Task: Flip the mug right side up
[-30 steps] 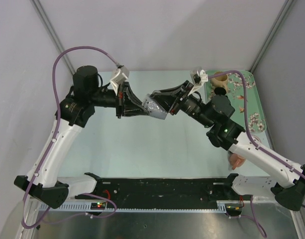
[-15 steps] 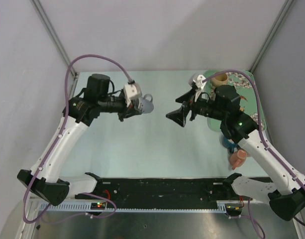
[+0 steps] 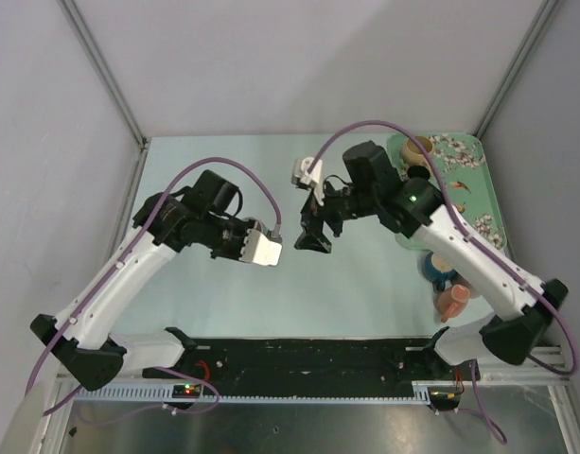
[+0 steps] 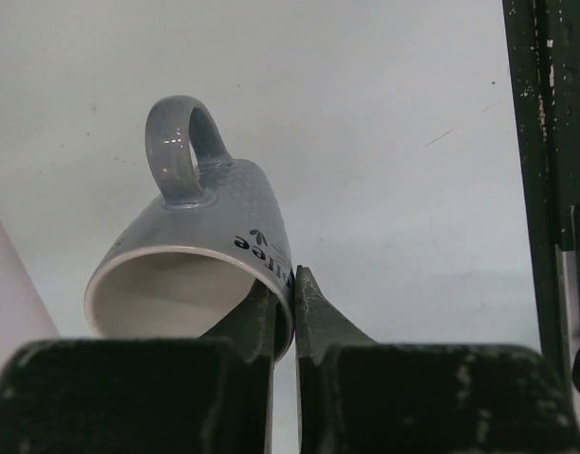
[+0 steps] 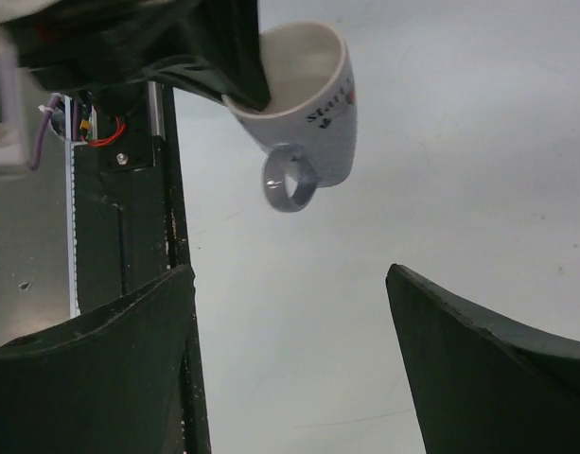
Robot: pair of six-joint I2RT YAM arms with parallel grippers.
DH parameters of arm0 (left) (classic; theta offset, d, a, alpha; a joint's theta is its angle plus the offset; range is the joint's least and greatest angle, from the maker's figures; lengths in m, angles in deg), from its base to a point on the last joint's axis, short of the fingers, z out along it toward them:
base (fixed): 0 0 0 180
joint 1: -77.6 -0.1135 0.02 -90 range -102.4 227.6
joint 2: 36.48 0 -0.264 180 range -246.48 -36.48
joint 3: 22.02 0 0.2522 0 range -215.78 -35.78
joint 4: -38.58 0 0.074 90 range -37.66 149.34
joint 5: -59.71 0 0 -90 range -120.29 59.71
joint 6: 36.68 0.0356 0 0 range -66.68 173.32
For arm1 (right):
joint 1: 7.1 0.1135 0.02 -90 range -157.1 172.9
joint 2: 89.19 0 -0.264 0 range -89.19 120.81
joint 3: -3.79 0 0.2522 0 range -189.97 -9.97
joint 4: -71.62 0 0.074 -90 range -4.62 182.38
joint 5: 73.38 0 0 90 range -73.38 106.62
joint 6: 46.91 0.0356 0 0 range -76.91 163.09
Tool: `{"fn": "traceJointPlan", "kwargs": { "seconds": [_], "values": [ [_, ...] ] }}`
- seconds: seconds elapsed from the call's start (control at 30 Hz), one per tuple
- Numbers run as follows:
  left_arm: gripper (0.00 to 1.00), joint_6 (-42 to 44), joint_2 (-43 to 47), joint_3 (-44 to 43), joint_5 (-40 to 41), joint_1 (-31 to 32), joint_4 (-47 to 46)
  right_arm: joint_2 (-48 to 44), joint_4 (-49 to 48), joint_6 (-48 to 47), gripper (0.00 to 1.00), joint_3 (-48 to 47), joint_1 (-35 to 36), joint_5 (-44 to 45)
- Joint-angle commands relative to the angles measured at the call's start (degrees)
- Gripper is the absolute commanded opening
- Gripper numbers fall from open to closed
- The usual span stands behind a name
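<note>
The left gripper is clenched on the rim of the grey mug - 1 finger inside the mouth, 1 outside. The mug hangs tilted over the middle of the table, handle pointing away from the wrist. The right gripper faces it from nearby - both fingers spread wide, grasping nothing.

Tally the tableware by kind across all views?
Mug: 1, grey
Cup: 4, namely tan cup, black cup, blue cup and pink cup, the last two partly behind the right arm
Tray: 1
Total: 6
</note>
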Motion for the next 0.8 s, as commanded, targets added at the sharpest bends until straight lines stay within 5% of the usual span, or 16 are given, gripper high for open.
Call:
{"fn": "traceJointPlan", "kwargs": {
  "seconds": [0.0,0.47,0.77],
  "values": [
    [0.0,5.28,0.42,-4.29,0.99,1.37,1.82,5.69,6.4,-1.87,0.86,-6.91,0.22,-1.7],
    [0.0,-0.78,-1.78,-7.37,-2.99,1.67,3.69,13.93,-6.39,5.33,0.7,-8.57,7.29,0.4],
    [0.0,-0.67,-3.01,-8.9,-2.62,1.62,5.56,19.76,4.24,0.71,0.54,-15.91,8.0,2.71]
  ]
}}
